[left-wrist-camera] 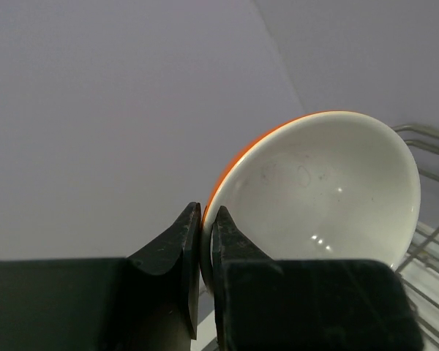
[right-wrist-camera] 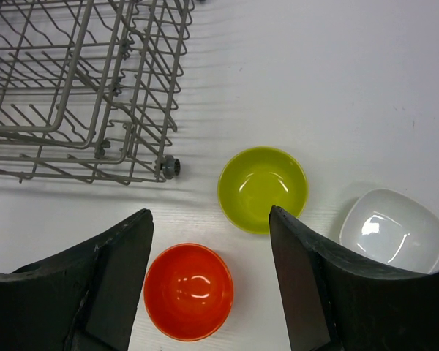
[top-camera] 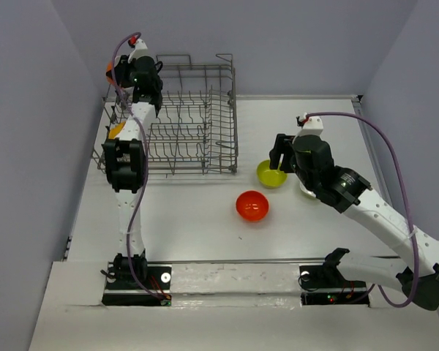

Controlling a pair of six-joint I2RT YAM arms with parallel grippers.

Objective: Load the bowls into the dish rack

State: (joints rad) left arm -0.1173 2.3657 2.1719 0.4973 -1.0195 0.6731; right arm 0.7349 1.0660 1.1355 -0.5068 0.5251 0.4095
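Note:
My left gripper [top-camera: 121,67] is shut on the rim of the white bowl with an orange-red outside [left-wrist-camera: 322,190], holding it on edge above the far left corner of the dish rack [top-camera: 194,124]; its fingers [left-wrist-camera: 186,241] pinch the rim. A yellow-orange bowl [top-camera: 115,131] shows at the rack's left side, mostly hidden by the left arm. My right gripper [top-camera: 278,165] is open and empty above the table, over the lime green bowl [right-wrist-camera: 263,189] and the red-orange bowl [right-wrist-camera: 189,291]. The plain white bowl [right-wrist-camera: 393,230] lies to their right.
The rack [right-wrist-camera: 80,88] fills the table's far left, its near right corner close to the green bowl [top-camera: 271,174]. The red-orange bowl [top-camera: 252,206] sits mid-table. Grey walls close in on the left, back and right.

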